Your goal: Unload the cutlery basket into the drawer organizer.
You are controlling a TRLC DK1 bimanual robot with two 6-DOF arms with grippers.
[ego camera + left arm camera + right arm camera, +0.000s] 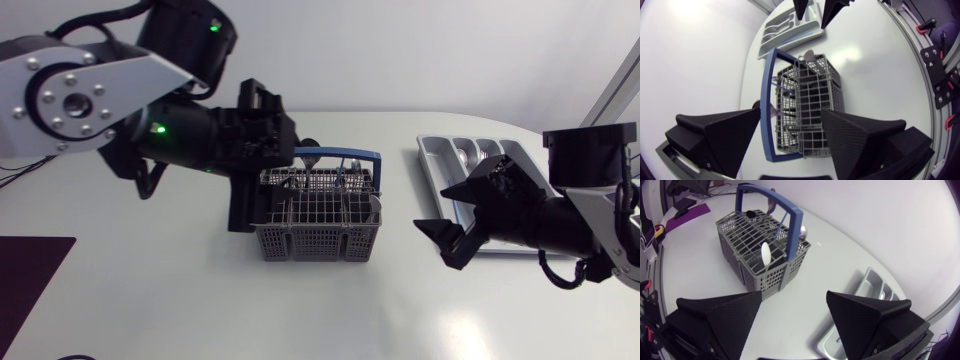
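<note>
On the white table [200,300], the grey mesh cutlery basket with a blue handle [318,215] stands just ahead of my left gripper [790,112], fingers apart; my right gripper [795,297], likewise spread, hangs by the grey plastic drawer organizer [440,160].

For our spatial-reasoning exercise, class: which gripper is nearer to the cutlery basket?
Left. The left gripper hangs open at the end of the cutlery basket; the right gripper is apart from it, beside the drawer organizer.

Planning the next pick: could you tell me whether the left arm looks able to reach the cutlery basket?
Probably yes. The left gripper hangs open directly over the cutlery basket, with nothing between them; only the raised blue handle might crowd a finger.
</note>
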